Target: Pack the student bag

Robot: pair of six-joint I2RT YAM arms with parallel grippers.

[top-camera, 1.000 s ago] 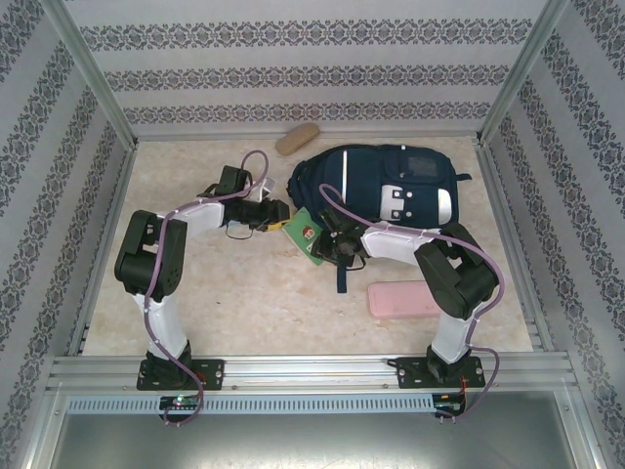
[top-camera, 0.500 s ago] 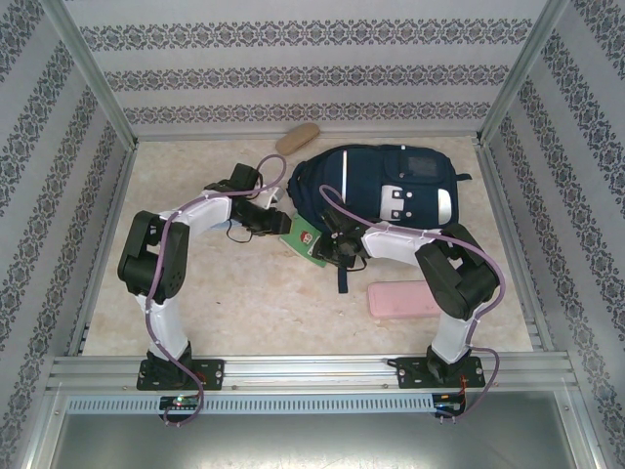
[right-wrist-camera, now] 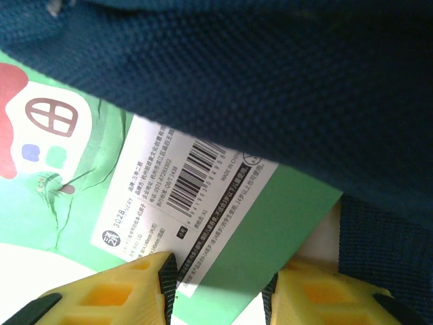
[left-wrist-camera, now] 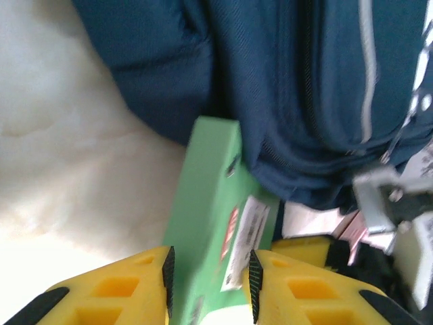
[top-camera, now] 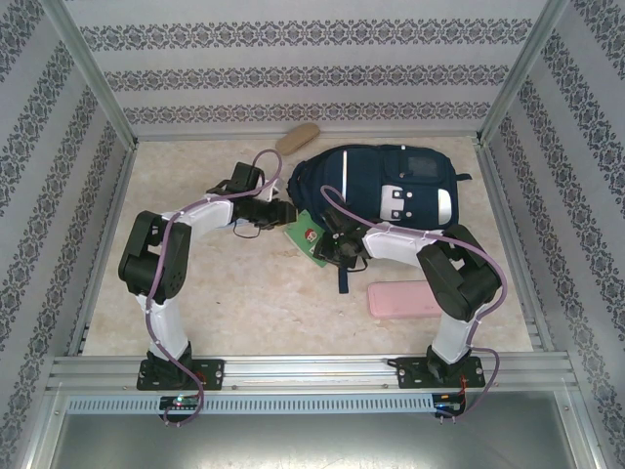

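Observation:
The navy student bag [top-camera: 391, 181] lies at the back centre of the table, its mouth facing left. A flat green box [top-camera: 304, 234] with a white barcode label sits tilted at that mouth, one end tucked under the bag's fabric [right-wrist-camera: 270, 81]. My left gripper [top-camera: 286, 217] comes in from the left. Its black pads stand against both sides of the box [left-wrist-camera: 210, 203]. My right gripper [top-camera: 328, 242] is part open over the box's labelled corner [right-wrist-camera: 298, 230], right under the bag [left-wrist-camera: 284, 88].
A flat pink case [top-camera: 405, 298] lies on the table near the right arm. At the back wall rests a tan oblong pouch [top-camera: 298, 139]. Patterned walls and metal rails close in the table on three sides.
My left gripper has stayed at the green box and its jaws have narrowed around it. The right gripper and the box have hardly shifted.

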